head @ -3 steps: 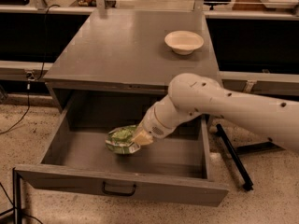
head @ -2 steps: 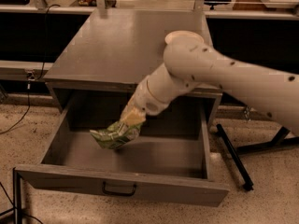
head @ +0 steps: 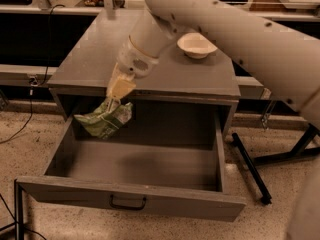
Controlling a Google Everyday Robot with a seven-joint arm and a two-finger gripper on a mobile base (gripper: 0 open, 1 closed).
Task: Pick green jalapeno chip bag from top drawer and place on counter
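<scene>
The green jalapeno chip bag (head: 104,120) hangs crumpled from my gripper (head: 112,100), which is shut on its top edge. The bag is lifted clear of the drawer floor, at the back left of the open top drawer (head: 140,166), just below the counter's front edge. The counter (head: 95,59) is the flat grey cabinet top behind the bag. My pale arm (head: 210,19) reaches in from the upper right across the counter.
A white bowl (head: 196,45) stands on the counter's right side, partly behind my arm. The drawer's front panel has a dark bar handle (head: 128,202). A black stand leg (head: 250,166) lies on the speckled floor to the right. Cables run at left.
My gripper has risen and moved left with the bag, from the drawer floor up to the level of the counter's front edge.
</scene>
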